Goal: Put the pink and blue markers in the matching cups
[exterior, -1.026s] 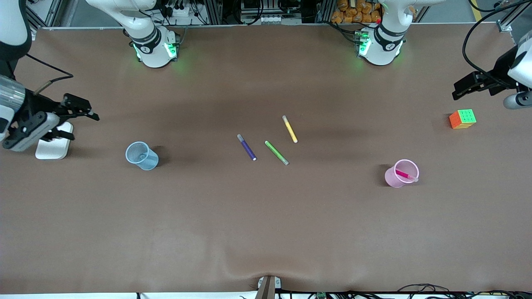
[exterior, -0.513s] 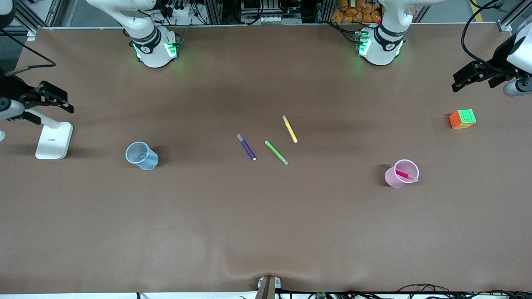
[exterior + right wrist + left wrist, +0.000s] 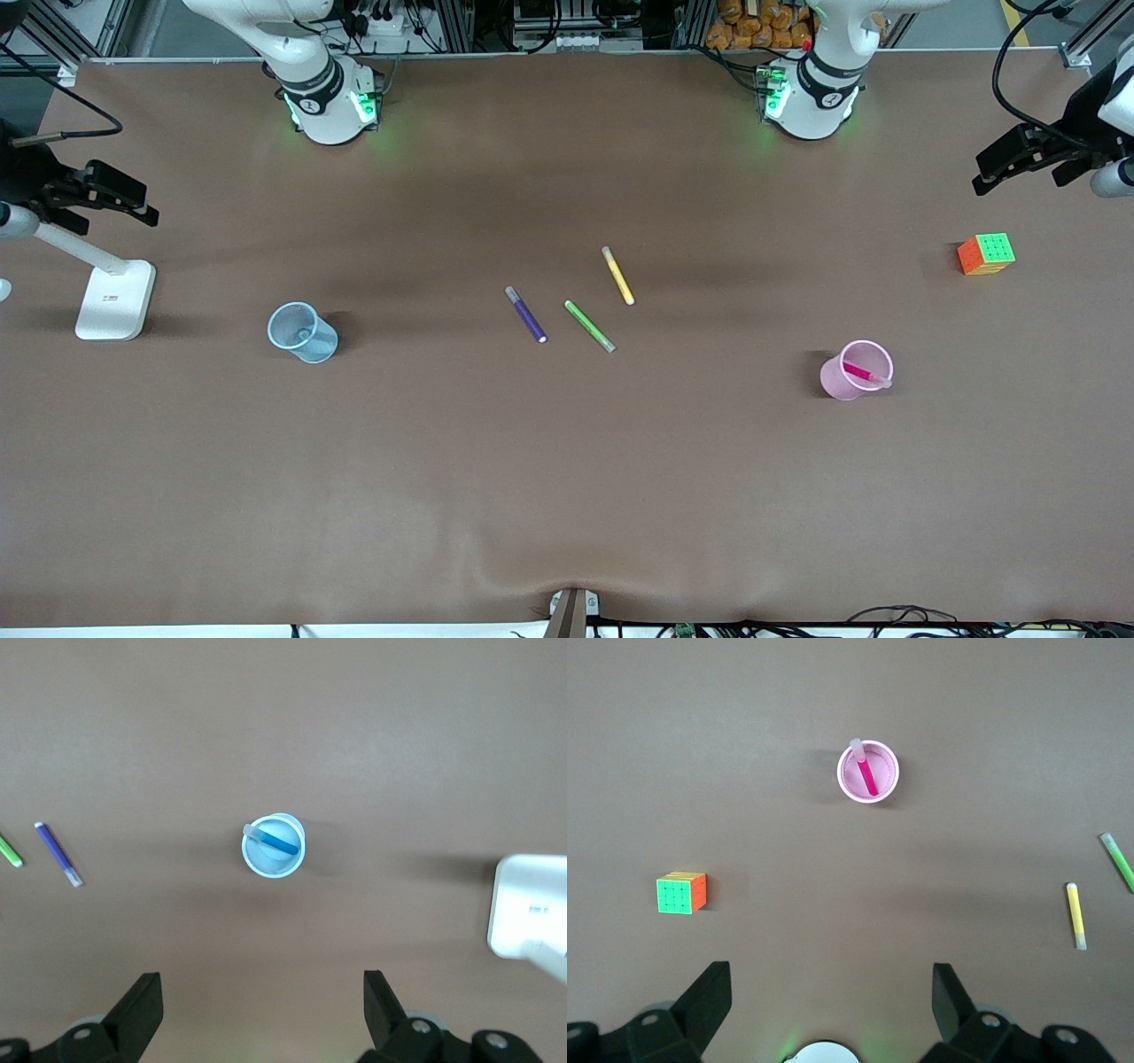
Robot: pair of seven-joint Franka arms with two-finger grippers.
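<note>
The pale pink cup point(image 3: 855, 370) stands upright toward the left arm's end of the table, with the pink marker point(image 3: 864, 374) leaning inside it; both show in the left wrist view, the cup point(image 3: 868, 772) and the marker point(image 3: 867, 776). The pale blue cup point(image 3: 303, 332) stands toward the right arm's end. The right wrist view shows the cup point(image 3: 274, 845) with the blue marker point(image 3: 276, 843) inside it. My left gripper point(image 3: 985, 180) is open and empty, high over the table's end by the cube; its open fingers frame the left wrist view point(image 3: 830, 979). My right gripper point(image 3: 146, 213) is open and empty, high over the table, to one side of the white stand; it also shows in its own wrist view point(image 3: 263, 988).
A dark purple pen point(image 3: 526, 315), a green pen point(image 3: 590, 326) and a yellow pen point(image 3: 617, 276) lie together mid-table. A colour cube point(image 3: 986, 253) sits near the left arm's end. A white stand point(image 3: 115, 301) sits near the right arm's end.
The right gripper has drawn back toward its own end of the table; the left one has barely moved. The cups, markers and pens have not moved.
</note>
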